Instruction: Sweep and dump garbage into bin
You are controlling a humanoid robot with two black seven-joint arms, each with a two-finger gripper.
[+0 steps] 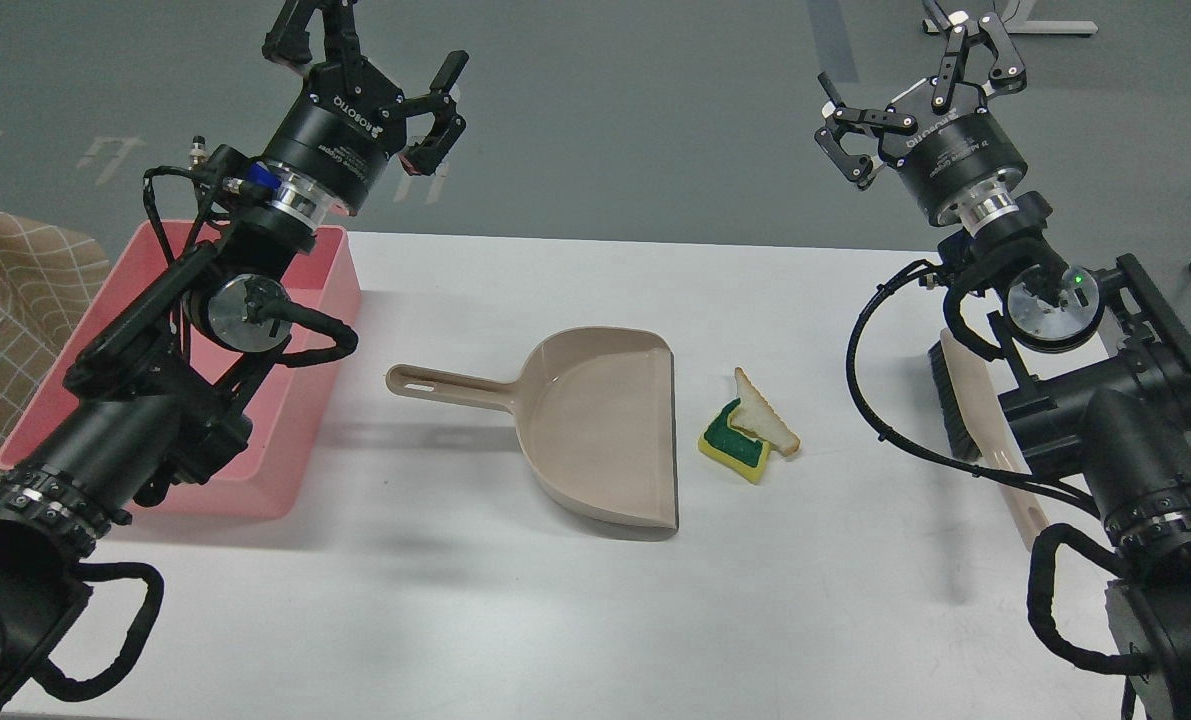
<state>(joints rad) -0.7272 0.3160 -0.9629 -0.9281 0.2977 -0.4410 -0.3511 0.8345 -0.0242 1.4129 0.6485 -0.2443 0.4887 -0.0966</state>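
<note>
White table (655, 600), both grippers, left (380, 75) and right (920, 95), spread wide, holding nothing. Bread (767, 420) leans on the sponge (737, 442), so a sloppy brush (965, 400) stroke could flick it past the dustpan (595, 420).

Table surface (575, 620): plain white. Bin (330, 290): pink, uniform. Dustpan (595, 420): beige, with a dark strip along its straight front edge. Sponge (735, 445): yellow body, green upper face. Bread slice (767, 420): white crumb, brown crust. Brush (975, 400): beige back and handle, dark bristles. Cloth (5, 300) at far left: tan with a white grid check. Both arms: black, with silver metal rings; a small green light shows on the right arm. Floor (635, 120): grey-green with faint pale markings.
</note>
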